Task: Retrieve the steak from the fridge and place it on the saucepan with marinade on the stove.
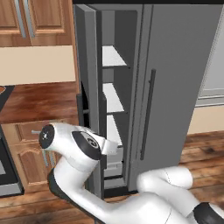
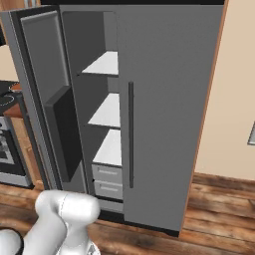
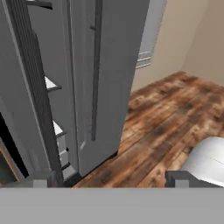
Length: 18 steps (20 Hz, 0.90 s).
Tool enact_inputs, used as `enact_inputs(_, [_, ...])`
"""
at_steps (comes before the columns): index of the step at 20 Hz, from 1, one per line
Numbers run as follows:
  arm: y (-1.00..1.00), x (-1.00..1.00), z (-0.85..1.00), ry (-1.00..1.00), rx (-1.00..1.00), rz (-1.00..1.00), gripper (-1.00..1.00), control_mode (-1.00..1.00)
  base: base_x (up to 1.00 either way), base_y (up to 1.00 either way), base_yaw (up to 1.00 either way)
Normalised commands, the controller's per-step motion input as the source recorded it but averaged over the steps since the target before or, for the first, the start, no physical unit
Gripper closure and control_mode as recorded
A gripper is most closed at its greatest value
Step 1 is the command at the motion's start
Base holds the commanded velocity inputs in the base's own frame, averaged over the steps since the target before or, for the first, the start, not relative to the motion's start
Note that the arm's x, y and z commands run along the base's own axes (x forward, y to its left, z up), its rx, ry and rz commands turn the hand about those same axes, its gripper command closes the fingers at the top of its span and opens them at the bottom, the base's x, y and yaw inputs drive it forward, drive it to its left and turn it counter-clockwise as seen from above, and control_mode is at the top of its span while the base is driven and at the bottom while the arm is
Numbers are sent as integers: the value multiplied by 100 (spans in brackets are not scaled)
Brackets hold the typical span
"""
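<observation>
The grey fridge [image 1: 179, 65] stands with its left door [image 1: 85, 65] swung open and its right door shut. White shelves [image 2: 107, 64] and grey drawers [image 2: 107, 175] show inside; the shelf parts I can see look bare. The steak is hidden from me. In the hand view my gripper [image 3: 109, 179] is open, its fingertips [image 3: 41, 179] wide apart with nothing between them, facing the fridge's open door edge and the shut door's long handle [image 3: 95, 70]. The stove [image 2: 6, 144] is at the far left. The saucepan and marinade are out of view.
A wooden counter [image 1: 39, 103] with cabinets runs left of the fridge. The open door's inner bin [image 2: 62, 129] juts toward me. My arm's wrist [image 1: 83, 146] sits close to the door's edge. Wooden floor [image 3: 166, 118] spreads to the right of the fridge.
</observation>
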Motion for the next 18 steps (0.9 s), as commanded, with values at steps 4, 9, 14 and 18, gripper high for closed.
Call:
enact_inputs(4, [-100, -60, 19, -20, 3, 20, -100, -100, 0, 0, 0])
enact_inputs(9, [-100, -28, 15, -16, 5, 22, -100, -100, 0, 0, 0])
enact_inputs(14, [-100, -1, 5, -15, 5, 23, -100, -100, 0, 0, 0])
enact_inputs(18, [-100, 0, 3, -12, 13, 22, -100, -100, 0, 0, 0])
